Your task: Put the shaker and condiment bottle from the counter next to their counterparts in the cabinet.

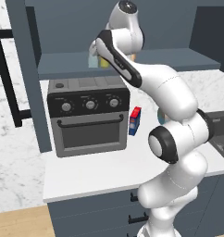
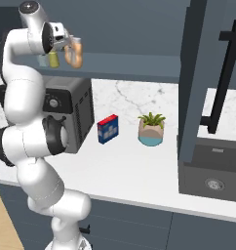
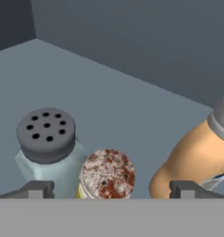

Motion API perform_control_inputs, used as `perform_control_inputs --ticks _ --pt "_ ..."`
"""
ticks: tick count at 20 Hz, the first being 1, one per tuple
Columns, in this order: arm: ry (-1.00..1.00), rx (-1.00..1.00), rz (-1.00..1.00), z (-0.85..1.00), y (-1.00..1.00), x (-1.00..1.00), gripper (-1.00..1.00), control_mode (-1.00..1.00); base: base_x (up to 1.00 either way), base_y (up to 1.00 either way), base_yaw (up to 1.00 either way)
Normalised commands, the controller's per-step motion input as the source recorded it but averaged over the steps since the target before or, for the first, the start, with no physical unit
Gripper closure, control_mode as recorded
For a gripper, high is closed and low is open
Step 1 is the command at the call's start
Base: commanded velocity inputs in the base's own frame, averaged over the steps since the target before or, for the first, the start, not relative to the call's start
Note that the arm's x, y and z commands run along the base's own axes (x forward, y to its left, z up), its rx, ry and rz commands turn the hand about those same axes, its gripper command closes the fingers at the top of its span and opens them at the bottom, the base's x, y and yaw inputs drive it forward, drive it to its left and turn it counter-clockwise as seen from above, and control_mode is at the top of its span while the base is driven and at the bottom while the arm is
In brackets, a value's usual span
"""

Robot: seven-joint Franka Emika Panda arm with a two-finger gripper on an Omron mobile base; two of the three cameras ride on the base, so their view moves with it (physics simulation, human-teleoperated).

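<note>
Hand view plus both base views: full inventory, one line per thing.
pale shaker: 1, grey-blue with dark cap, on the cabinet shelf
yellow shaker: 1, olive-yellow with speckled cap, beside the pale one
orange bottle: 1, orange-tan with pale cap, tilted, on the shelf side of the shakers
cabinet: 1, dark slate-blue, above the counter
counter: 1, white
toaster oven: 1, dark grey, on the counter
box: 1, red and blue, by the oven
potted plant: 1, green, tan pot
sink: 1, dark, counter end
arm: 1, white
end effector: 1, open, at the shelf
</note>
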Motion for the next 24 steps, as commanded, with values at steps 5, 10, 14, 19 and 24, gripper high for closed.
perform_control_inputs --ticks 5,10,14,19,24 --pt "-0.14 -0.08 0.0 0.12 0.04 -0.03 -1.0 -1.0 0.0 0.0 0.0" --pt "-0.18 -0.03 -0.01 0.04 0.0 -0.34 -1.0 -1.0 0.0 0.0 0.0" --pt "-0.34 0.06 -0.01 -0.56 -0.07 -0.97 -1.0 -1.0 0.0 0.0 0.0" --pt "-0.38 0.16 -0.03 -1.0 -0.15 -1.0 -1.0 -1.0 0.0 0.0 0.0" --pt "-0.37 0.2 -0.03 -1.0 -0.21 -1.0 -1.0 -1.0 0.0 0.0 0.0"
